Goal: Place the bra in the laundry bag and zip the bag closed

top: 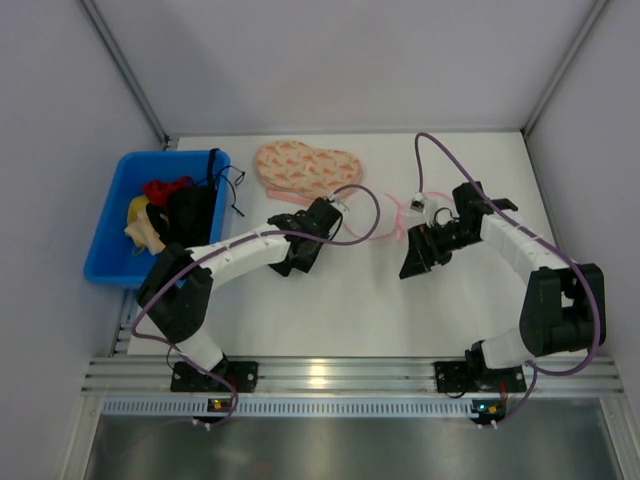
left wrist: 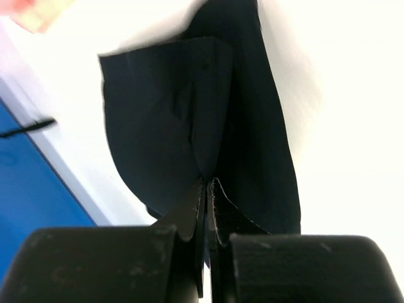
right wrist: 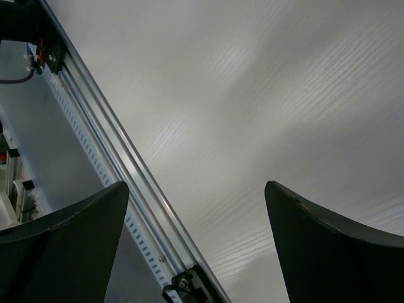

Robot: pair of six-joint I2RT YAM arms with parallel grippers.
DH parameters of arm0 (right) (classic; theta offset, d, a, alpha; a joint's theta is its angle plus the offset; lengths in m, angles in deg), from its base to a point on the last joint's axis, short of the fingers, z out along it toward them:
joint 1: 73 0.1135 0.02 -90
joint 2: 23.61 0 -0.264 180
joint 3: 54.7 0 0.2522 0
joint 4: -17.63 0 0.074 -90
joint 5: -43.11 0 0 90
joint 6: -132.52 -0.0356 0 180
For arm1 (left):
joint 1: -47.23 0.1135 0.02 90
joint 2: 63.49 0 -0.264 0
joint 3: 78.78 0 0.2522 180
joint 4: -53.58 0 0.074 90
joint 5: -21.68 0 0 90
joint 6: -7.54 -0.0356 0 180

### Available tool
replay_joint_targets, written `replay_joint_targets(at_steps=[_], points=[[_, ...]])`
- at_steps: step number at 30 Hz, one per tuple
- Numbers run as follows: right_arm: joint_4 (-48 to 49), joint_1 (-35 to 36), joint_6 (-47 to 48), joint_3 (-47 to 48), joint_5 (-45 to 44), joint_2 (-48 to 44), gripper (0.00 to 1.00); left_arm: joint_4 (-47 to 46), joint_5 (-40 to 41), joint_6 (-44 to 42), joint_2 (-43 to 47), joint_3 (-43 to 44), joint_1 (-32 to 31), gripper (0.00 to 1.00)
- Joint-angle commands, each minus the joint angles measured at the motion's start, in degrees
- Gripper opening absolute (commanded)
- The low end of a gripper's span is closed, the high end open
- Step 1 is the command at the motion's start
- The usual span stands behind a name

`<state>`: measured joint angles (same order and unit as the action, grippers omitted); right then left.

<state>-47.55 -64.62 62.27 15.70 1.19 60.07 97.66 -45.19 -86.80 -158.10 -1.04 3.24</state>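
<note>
My left gripper (top: 296, 262) is shut on the bra (left wrist: 170, 113), a plain black fabric piece that hangs from the fingertips over the white table in the left wrist view. The laundry bag (top: 396, 224), translucent white mesh with a pink rim, lies flat on the table between the two grippers, just right of the left gripper. My right gripper (top: 412, 262) is open and empty, just right of the bag; in its wrist view (right wrist: 196, 196) only bare table and the front rail show between the fingers.
A peach-pink patterned heart-shaped cloth (top: 305, 168) lies at the back, behind the left gripper. A blue bin (top: 110, 225) with several garments stands at the left edge. An aluminium rail (top: 330, 375) runs along the near edge.
</note>
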Motion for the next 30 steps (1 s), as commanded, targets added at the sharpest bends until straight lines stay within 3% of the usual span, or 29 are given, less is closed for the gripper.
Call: replay_joint_targets(at_steps=[1,5,7,10,11,12,14,17,21,23,26,30], points=[[2.11,-0.21,0.21,-0.22,1.41,-1.15,0.90,-0.28,1.74,1.09,-0.84,5.70,0.04,0.00],[5.51,-0.30,-3.38,-0.83,2.90,-2.11,0.90,1.31,0.24,0.30,0.91,6.68,0.04,0.00],[11.14,-0.30,-11.54,-3.37,4.04,-3.51,0.90,2.54,0.07,0.82,1.27,6.94,0.13,0.00],[28.61,-0.12,-29.02,-9.25,6.15,-5.45,0.90,3.86,-1.68,2.75,0.39,7.82,0.57,0.00],[38.49,0.49,-33.33,-10.49,5.63,-5.72,0.91,4.56,-2.13,3.37,-0.05,8.08,0.66,0.00],[41.80,1.02,-39.72,-11.63,4.93,-5.63,0.90,4.74,-2.65,4.15,-0.75,8.52,1.01,0.00],[46.74,3.03,-43.55,-11.38,1.52,-4.23,0.88,5.09,-4.14,6.27,-1.28,8.87,1.97,0.00],[52.72,4.88,-49.09,-11.20,-1.30,-0.54,0.80,5.09,-4.94,7.06,-2.25,9.93,2.50,0.00],[59.93,7.26,-56.46,-12.87,-4.82,2.71,0.60,5.09,-4.51,8.20,-3.74,11.77,2.59,0.00],[62.66,9.71,-57.80,-12.79,-6.66,3.86,0.57,5.09,-4.41,8.56,-4.53,12.47,2.68,0.00],[65.82,13.58,-60.43,-11.21,-9.83,5.88,0.60,5.27,-5.46,9.43,-5.32,12.30,3.20,0.00],[70.83,17.63,-69.28,-8.66,-13.79,11.05,0.80,5.36,-10.90,11.63,-5.32,10.73,4.96,0.00]])
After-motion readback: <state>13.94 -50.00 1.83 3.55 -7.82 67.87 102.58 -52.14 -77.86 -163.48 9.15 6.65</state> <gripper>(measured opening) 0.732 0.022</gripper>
